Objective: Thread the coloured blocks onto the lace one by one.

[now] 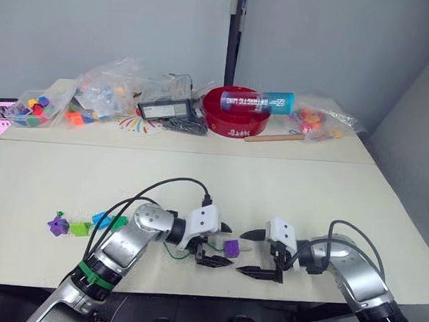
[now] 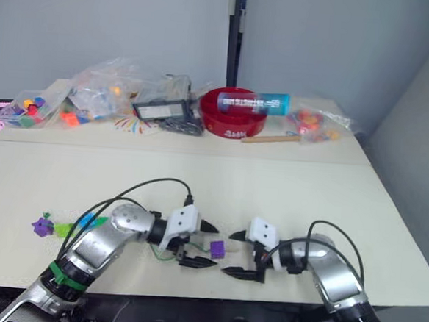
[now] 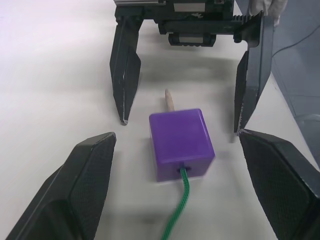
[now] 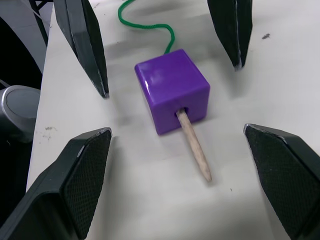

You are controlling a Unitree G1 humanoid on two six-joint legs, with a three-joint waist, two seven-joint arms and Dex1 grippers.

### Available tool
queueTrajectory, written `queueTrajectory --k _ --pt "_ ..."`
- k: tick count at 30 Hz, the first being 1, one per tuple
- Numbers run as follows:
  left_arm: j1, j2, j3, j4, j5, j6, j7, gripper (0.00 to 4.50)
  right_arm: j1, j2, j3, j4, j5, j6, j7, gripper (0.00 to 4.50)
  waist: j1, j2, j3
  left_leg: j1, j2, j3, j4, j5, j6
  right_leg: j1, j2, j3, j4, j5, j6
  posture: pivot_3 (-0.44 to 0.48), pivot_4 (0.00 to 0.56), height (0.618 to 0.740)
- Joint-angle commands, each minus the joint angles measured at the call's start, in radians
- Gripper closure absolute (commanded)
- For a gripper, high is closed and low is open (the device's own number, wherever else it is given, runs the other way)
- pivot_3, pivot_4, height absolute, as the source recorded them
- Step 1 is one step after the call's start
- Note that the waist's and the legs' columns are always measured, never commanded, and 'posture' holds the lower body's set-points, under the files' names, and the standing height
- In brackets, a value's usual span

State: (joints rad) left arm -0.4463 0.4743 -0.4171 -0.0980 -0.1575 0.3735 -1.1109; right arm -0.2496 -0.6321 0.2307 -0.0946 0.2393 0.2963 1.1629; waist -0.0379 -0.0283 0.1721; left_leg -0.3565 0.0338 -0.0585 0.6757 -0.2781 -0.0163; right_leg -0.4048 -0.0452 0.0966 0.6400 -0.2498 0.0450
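A purple block [image 1: 231, 247] lies on the table near its front edge, with the green lace [image 3: 181, 200] running through its hole. The lace's pale stiff tip [image 4: 195, 150] sticks out on the side facing my right gripper. My left gripper [image 1: 222, 244] is open, its fingers [image 3: 80, 185] either side of the block without touching it. From the opposite side my right gripper [image 1: 246, 252] faces it, also open, with the tip between its fingers [image 4: 75, 180]. Further left lie another purple block [image 1: 57, 226], a lime green one [image 1: 79, 228] and a light blue one [image 1: 101, 219] in a row.
At the back of the table stand a red bowl [image 1: 236, 111] with a blue tube [image 1: 263, 102] across it, a black device [image 1: 163, 107], a wooden stick [image 1: 275, 138] and plastic bags of toy pieces [image 1: 105, 87]. Black cables [image 1: 161, 187] loop over my left arm.
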Motion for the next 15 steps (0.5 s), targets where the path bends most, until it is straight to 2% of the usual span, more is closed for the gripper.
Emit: queueTrajectory --k 1,3,4,7,12,15 --pt "-0.009 -0.012 -0.016 0.02 0.01 -0.024 -0.004 0.36 -0.002 -0.011 -0.01 -0.015 -0.005 0.01 -0.018 0.0 -0.004 0.0 0.0 0.0 0.0 0.0 0.0 0.0 0.0 0.0 0.0 0.0 0.0 0.0 0.0 0.0 0.15 0.74" --pt "-0.011 -0.014 -0.016 0.029 0.012 -0.027 -0.005 0.36 -0.005 -0.011 -0.009 -0.011 -0.01 0.007 -0.025 0.0 -0.004 0.0 0.0 0.0 0.0 0.0 0.0 0.0 0.0 0.0 0.0 0.0 0.0 0.0 0.0 0.0 0.15 0.74" --pt "-0.012 -0.015 -0.016 0.031 0.011 -0.027 -0.005 0.61 -0.005 -0.011 -0.009 -0.01 -0.011 0.006 -0.027 0.0 -0.004 0.0 0.0 0.0 0.0 0.0 0.0 0.0 0.0 0.0 0.0 0.0 0.0 0.0 0.0 0.0 0.15 0.74" --pt "-0.017 -0.022 -0.02 0.036 0.015 -0.028 -0.003 1.49 -0.008 -0.011 -0.007 -0.004 -0.014 0.001 -0.028 0.0 -0.004 0.0 0.0 0.0 0.0 0.0 0.0 0.0 0.0 0.0 0.0 0.0 0.0 0.0 0.0 0.0 0.15 0.74" --pt "-0.019 -0.028 -0.024 0.037 0.024 -0.03 -0.002 3.21 -0.013 -0.01 -0.007 0.008 -0.021 -0.01 -0.024 0.0 -0.004 0.0 0.0 0.0 0.0 0.0 0.0 0.0 0.0 0.0 0.0 0.0 0.0 0.0 0.0 0.0 0.15 0.74" --pt "-0.016 -0.023 -0.024 0.034 0.028 -0.034 -0.006 3.31 -0.013 -0.009 -0.006 0.009 -0.023 -0.013 -0.021 0.0 -0.004 0.0 0.0 0.0 0.0 0.0 0.0 0.0 0.0 0.0 0.0 0.0 0.0 0.0 0.0 0.0 0.15 0.74"
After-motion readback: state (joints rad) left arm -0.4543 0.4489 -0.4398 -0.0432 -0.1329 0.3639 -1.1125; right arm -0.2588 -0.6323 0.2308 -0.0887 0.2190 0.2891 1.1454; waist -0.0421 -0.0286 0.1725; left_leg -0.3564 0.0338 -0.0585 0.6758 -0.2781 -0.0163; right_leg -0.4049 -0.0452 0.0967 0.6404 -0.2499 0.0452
